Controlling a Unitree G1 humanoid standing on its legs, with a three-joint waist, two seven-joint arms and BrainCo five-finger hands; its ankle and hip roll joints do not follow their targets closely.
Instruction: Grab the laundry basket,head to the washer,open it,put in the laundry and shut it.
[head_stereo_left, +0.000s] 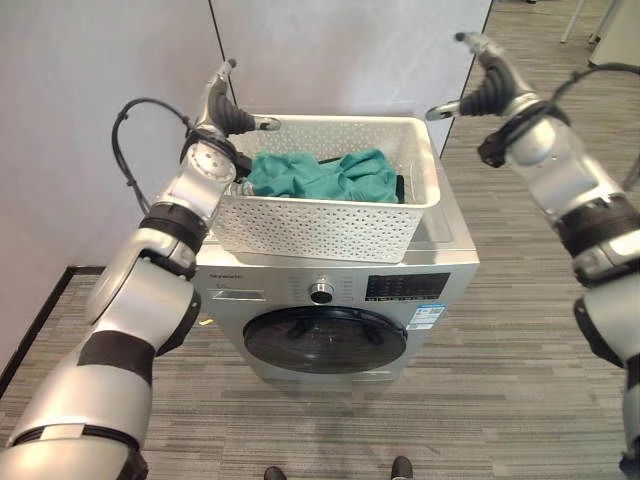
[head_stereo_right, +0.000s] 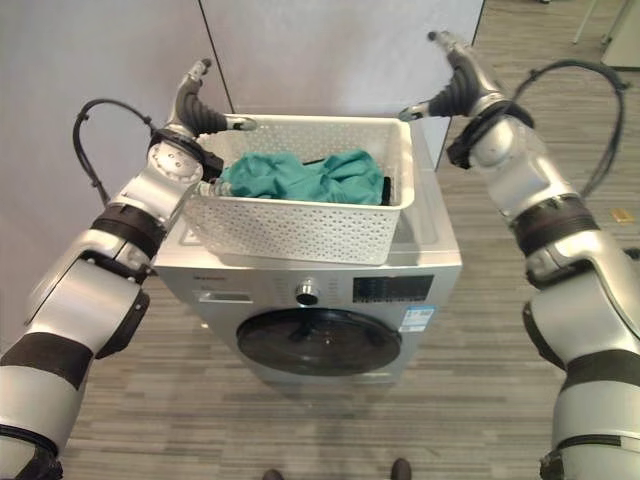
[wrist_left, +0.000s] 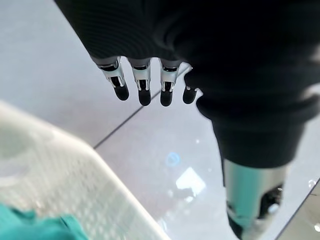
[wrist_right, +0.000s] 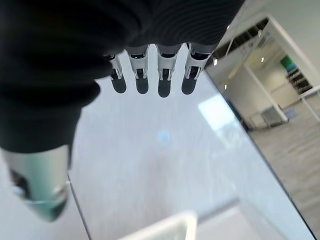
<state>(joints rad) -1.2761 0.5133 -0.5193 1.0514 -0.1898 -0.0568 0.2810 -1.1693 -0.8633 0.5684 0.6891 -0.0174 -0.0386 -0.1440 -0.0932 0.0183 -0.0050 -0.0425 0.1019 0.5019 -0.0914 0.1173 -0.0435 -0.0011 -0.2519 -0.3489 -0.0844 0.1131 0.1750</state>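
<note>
A white perforated laundry basket (head_stereo_left: 330, 228) stands on top of the silver front-loading washer (head_stereo_left: 440, 262). Teal laundry (head_stereo_left: 320, 175) lies in it, with a dark item at its right end. The washer's round dark door (head_stereo_left: 325, 338) is shut. My left hand (head_stereo_left: 222, 100) is raised at the basket's back left corner, open, fingers pointing up, thumb reaching over the rim. My right hand (head_stereo_left: 492, 78) is raised just off the back right corner, open and apart from the basket. The left wrist view shows straight fingers (wrist_left: 143, 89) above the basket rim (wrist_left: 75, 170); the right wrist view shows straight fingers (wrist_right: 150, 80) too.
Pale wall panels (head_stereo_left: 340, 50) stand right behind the washer and along the left side. Striped grey carpet floor (head_stereo_left: 520, 380) lies open in front of the washer and to its right. A control panel with a knob (head_stereo_left: 321, 293) runs above the door.
</note>
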